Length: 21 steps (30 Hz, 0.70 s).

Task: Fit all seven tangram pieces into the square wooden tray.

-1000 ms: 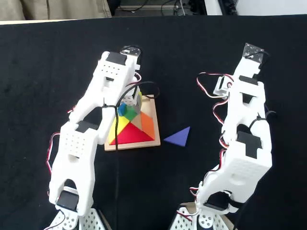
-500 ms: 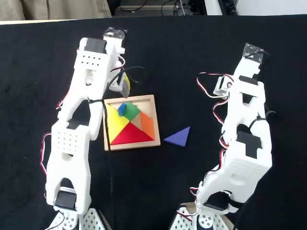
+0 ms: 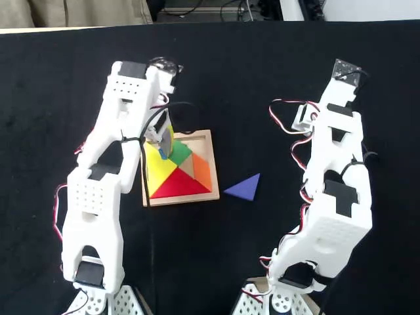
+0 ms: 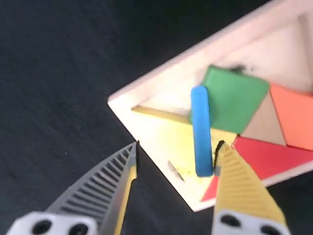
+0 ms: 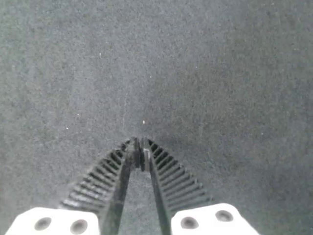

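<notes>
- Over the wooden tray's [image 4: 146, 88] corner: left gripper [image 4: 178, 146], spread wide, released.
- Inside, up on edge: blue piece [image 4: 201, 129], against the green square [image 4: 230, 98].
- Just beside the tray: violet triangle [image 3: 244, 188].
- Clenched tight above the cloth [image 5: 195, 73]: right gripper [image 5: 140, 149].

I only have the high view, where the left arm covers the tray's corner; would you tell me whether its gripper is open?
Observer: Yes, the left gripper is open, one fingertip beside the wooden tray wall, the other by the blue piece at its end.
Operator: Thank you; does that piece lie flat?
Observer: No, it appears to stand on edge, across the yellow piece and the green square.
Operator: And the right gripper?
Observer: Shut, above the black cloth.
</notes>
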Each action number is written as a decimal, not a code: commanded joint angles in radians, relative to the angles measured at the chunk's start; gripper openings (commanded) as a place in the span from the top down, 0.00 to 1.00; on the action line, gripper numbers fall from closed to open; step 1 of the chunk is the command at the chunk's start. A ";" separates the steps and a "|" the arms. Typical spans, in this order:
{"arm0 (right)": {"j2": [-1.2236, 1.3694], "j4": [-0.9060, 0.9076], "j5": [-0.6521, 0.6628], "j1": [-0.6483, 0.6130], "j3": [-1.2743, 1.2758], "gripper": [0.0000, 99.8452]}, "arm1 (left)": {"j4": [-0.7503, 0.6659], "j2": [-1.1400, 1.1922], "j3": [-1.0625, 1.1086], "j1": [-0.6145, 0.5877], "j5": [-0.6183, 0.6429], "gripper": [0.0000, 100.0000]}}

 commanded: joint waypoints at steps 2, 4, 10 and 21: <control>-0.007 -0.017 0.009 -0.020 -0.054 0.99 | -0.061 -0.071 0.001 -0.038 -0.014 0.74; -0.007 -0.017 0.009 -0.020 -0.054 0.99 | -0.078 -0.071 0.001 -0.042 -0.014 0.74; -0.007 -0.017 0.009 -0.020 -0.054 0.99 | -0.115 -0.072 0.001 -0.077 -0.021 0.74; -0.007 -0.017 0.009 -0.020 -0.056 0.99 | 0.021 -0.066 0.012 -0.171 -0.390 0.74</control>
